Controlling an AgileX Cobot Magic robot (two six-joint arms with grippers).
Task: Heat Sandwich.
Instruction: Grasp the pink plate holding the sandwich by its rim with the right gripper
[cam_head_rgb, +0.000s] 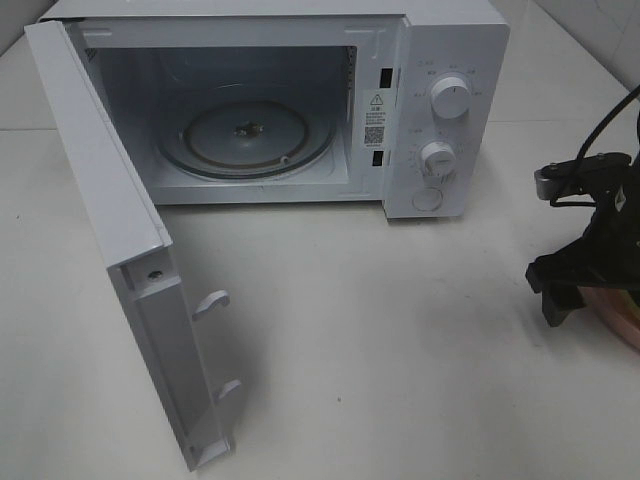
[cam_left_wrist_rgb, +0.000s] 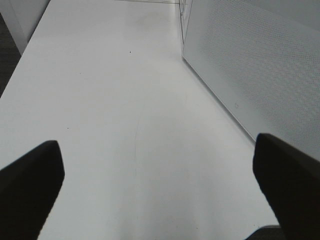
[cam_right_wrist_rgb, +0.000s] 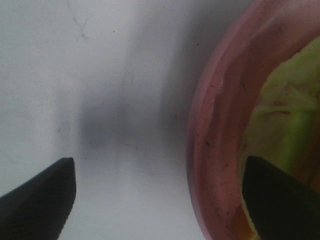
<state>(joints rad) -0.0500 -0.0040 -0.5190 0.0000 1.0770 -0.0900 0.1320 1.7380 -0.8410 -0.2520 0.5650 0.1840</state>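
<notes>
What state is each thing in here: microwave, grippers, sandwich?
Microwave door: swung fully open.
Turntable: in place, bare.
Left gripper: open, empty.
Right gripper: open, straddling the rim of the pink plate.
Sandwich: on the pink plate, outside the microwave.

Microwave (cam_head_rgb: 440, 50) at back of table (cam_head_rgb: 380, 330), door (cam_head_rgb: 100, 200) open leftward, sandwich (cam_right_wrist_rgb: 285, 125) on plate (cam_right_wrist_rgb: 215, 140) far right

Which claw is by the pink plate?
The right gripper: it straddles the rim of the plate. The left gripper is beside the microwave door, no plate near.
</notes>
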